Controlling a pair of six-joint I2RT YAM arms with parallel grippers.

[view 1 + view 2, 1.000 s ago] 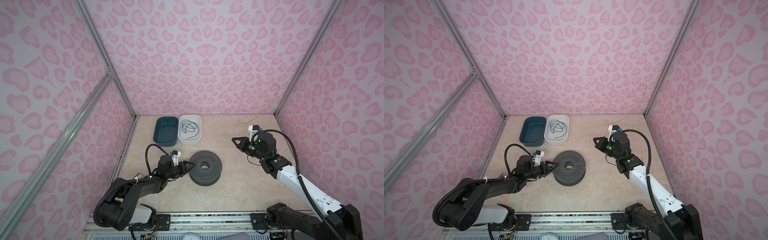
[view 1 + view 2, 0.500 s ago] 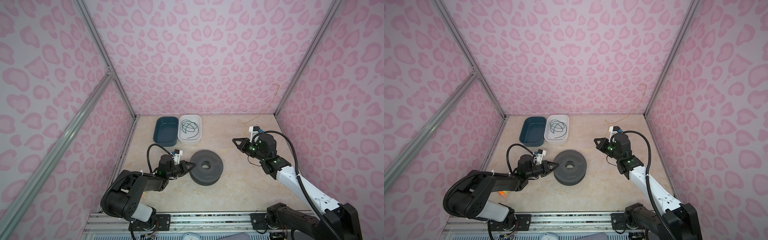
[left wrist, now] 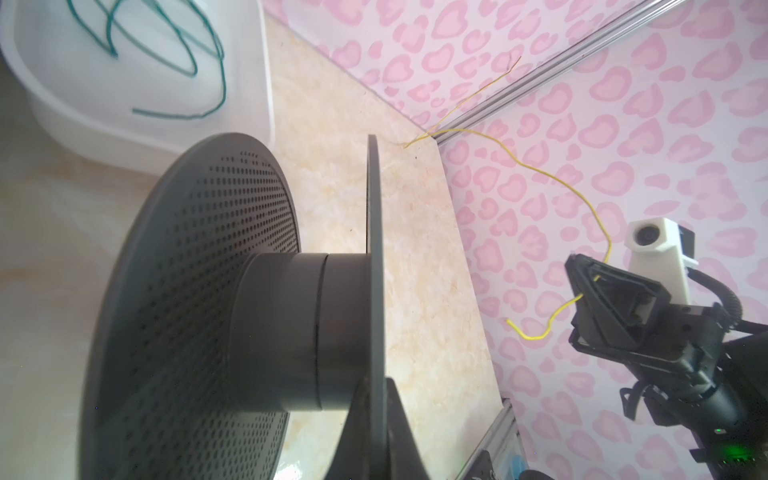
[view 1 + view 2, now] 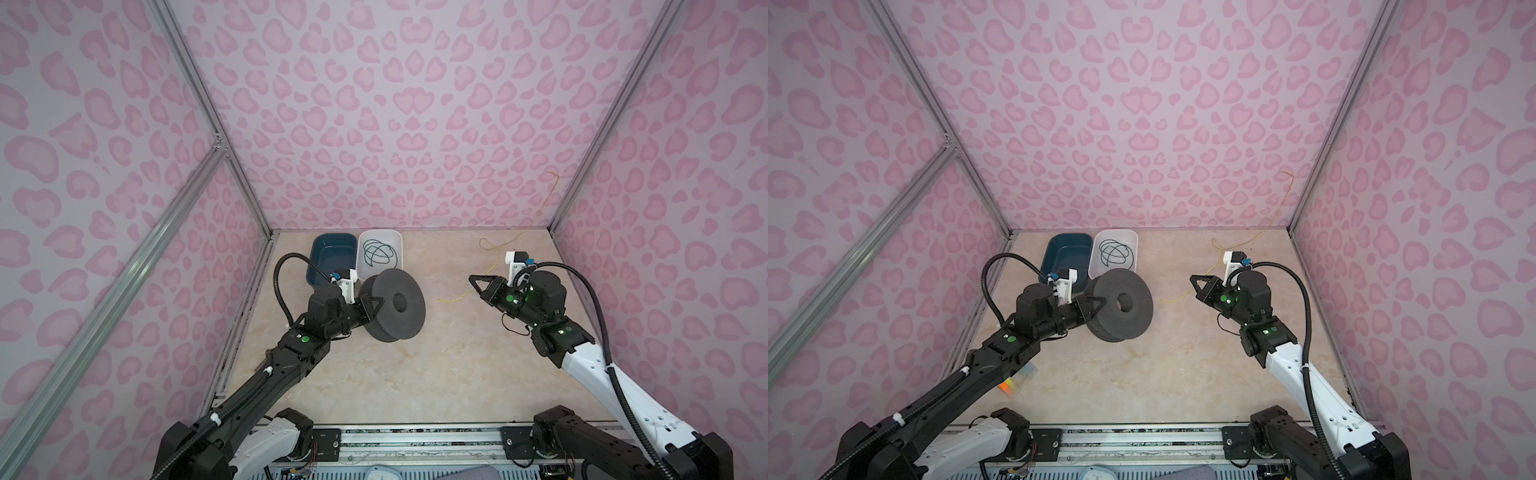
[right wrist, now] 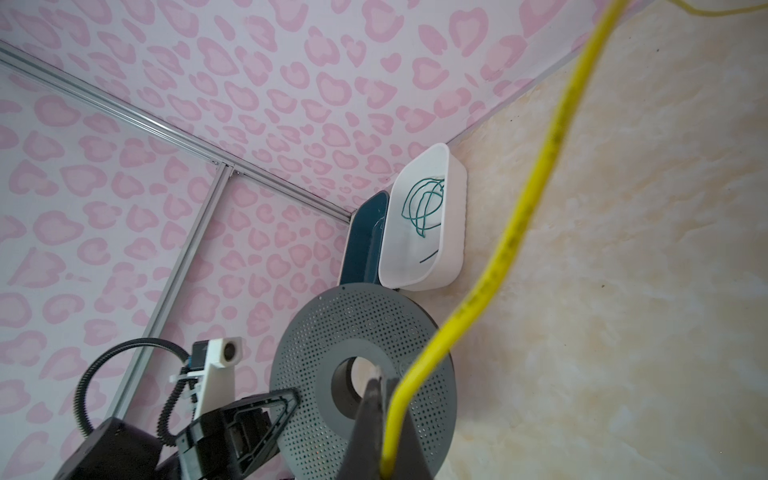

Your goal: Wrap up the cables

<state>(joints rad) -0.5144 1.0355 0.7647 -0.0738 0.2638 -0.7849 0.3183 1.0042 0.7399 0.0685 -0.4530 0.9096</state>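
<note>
Between right fingers (image 5: 368,424) — yellow cable (image 5: 515,232) pinched, spool (image 3: 282,328) in left fingers (image 3: 403,436)

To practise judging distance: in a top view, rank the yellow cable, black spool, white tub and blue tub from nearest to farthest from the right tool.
1. yellow cable, pinched in the right tool
2. black spool, mid-table
3. white tub, at the back
4. blue tub, back, farthest left

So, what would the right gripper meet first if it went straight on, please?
Most likely the perforated flange of the spool the left gripper holds; the right gripper, shut on the yellow cable, points at it, though depth is unclear.
</note>
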